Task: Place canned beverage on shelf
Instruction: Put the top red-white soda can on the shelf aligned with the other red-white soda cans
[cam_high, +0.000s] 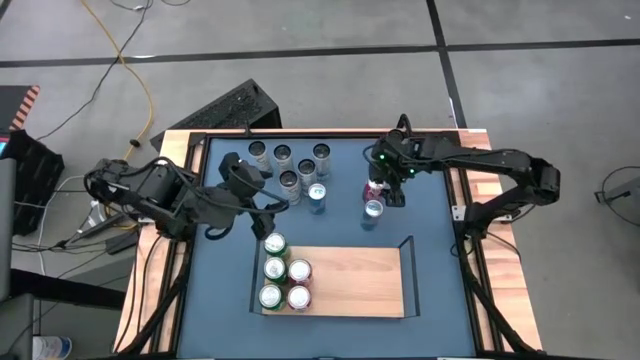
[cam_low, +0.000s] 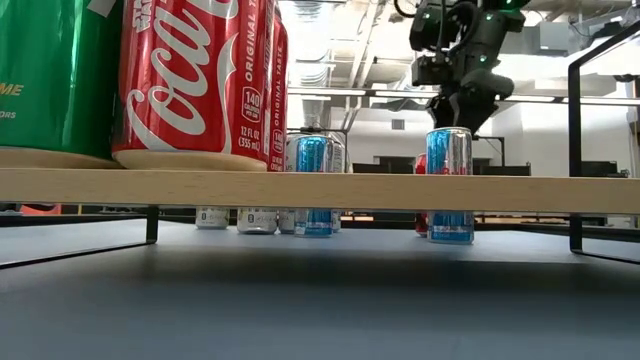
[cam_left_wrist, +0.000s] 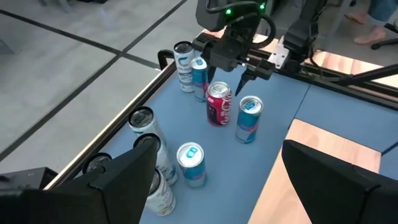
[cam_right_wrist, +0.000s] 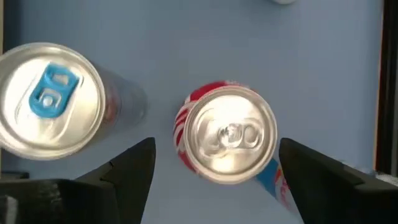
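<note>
The shelf (cam_high: 350, 282) is a light-wood board with black end rails. Several green and red cans (cam_high: 285, 272) stand on its left end. A red cola can (cam_right_wrist: 229, 134) stands upright on the blue tabletop beyond the shelf, next to a slim blue-and-silver can (cam_right_wrist: 50, 104). My right gripper (cam_right_wrist: 216, 146) is open and hovers just above the red can, one finger on either side of its top, touching nothing. It also shows in the left wrist view (cam_left_wrist: 239, 74). My left gripper (cam_left_wrist: 230, 186) is open and empty above the table, left of the shelf's far left corner (cam_high: 266, 205).
A cluster of silver cans (cam_high: 288, 163) and a blue can (cam_high: 317, 196) stands on the far left part of the tabletop. The shelf's right two thirds (cam_high: 370, 285) are bare wood. Its black rails (cam_high: 410, 250) rise at both short ends.
</note>
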